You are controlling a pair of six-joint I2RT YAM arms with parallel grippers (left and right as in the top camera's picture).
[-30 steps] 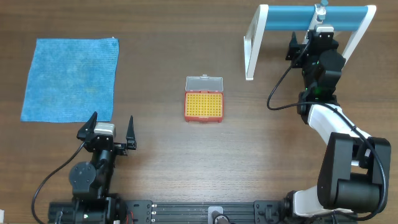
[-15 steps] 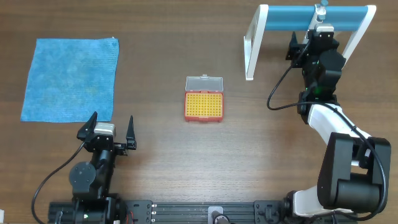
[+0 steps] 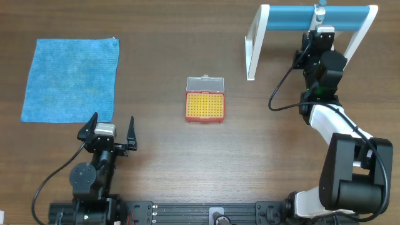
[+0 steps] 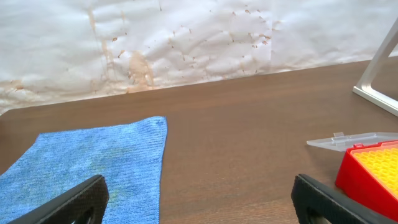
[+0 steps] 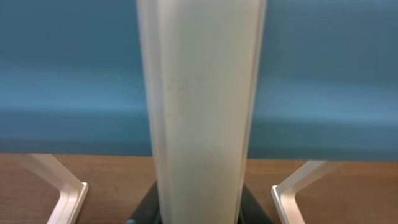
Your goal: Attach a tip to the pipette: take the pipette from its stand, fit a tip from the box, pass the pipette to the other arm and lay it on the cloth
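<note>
The pipette [image 5: 199,106] hangs upright on the blue bar of its stand [image 3: 350,17] at the far right of the desk [image 3: 187,169]. The right hand [image 3: 319,31] is at the stand, pinching the pipette's white body, with its dark fingers [image 5: 152,205] tight against both sides. The left hand [image 3: 112,123] hovers above the desk near the left arm's base with its fingers spread wide and nothing between them. The blue cloth [image 3: 70,80] lies flat at the far left, and the open tip box [image 3: 204,106] sits mid-desk, well apart from both hands.
</note>
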